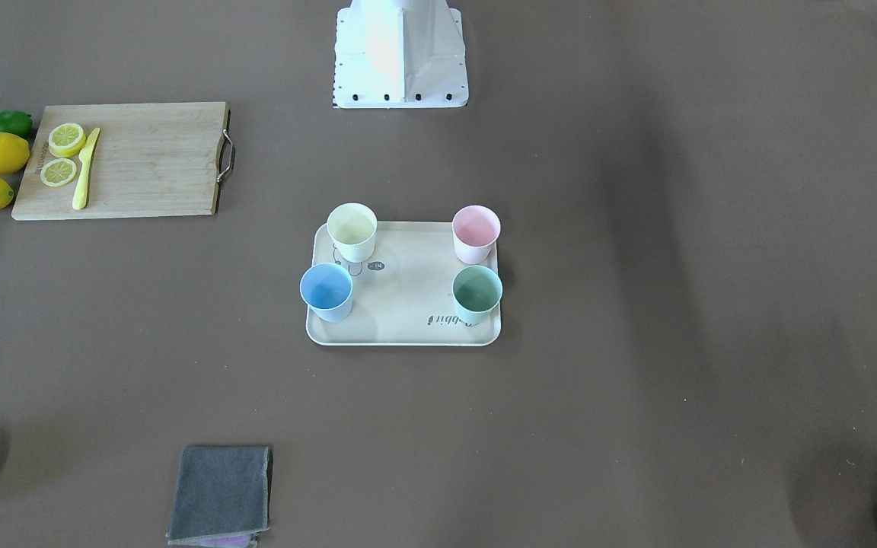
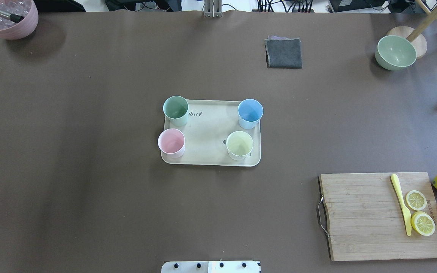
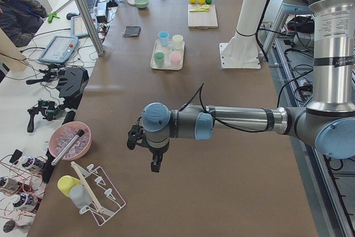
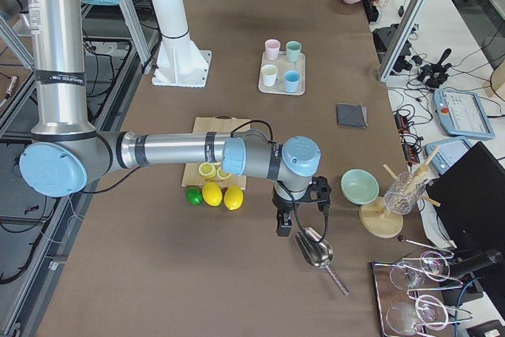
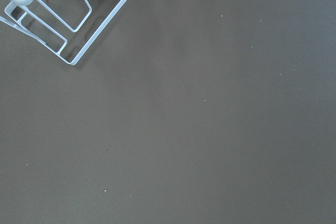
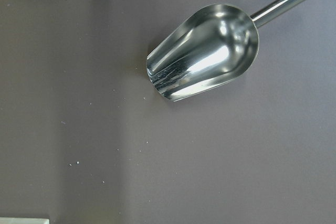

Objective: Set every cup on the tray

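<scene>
At the far left end of the table, the left gripper (image 3: 156, 162) hangs over bare table, near a white wire rack (image 3: 100, 199). It shows only from the side, so I cannot tell if its fingers are apart or together. It has no cup.

In the middle sits the tray (image 2: 207, 132). All four cups stand upright on it, one near each corner. On its left side are the green cup (image 2: 175, 110) and the pink cup (image 2: 171, 142). On its right side are the yellow cup (image 2: 239, 145) and the blue cup (image 2: 250, 113). No cup touches another. The green and pink cups stand very close to the rim, but their bottoms look to be inside it.

Further right lies a wood board (image 2: 362, 216) with lemon slices, well apart from the tray.

At the far right end, the right gripper (image 4: 282, 225) hangs high over the table, near a shiny scoop (image 6: 205, 56). I cannot tell if it is open or closed either. It has no cup.

I think the job is done. The best thing now is a slow check that every cup sits flat inside the rim. If the pink cup needs a fix, an arm should come straight down over it, lift it only a little and set it nearer the middle. It should not bump the green cup beside it.
</scene>
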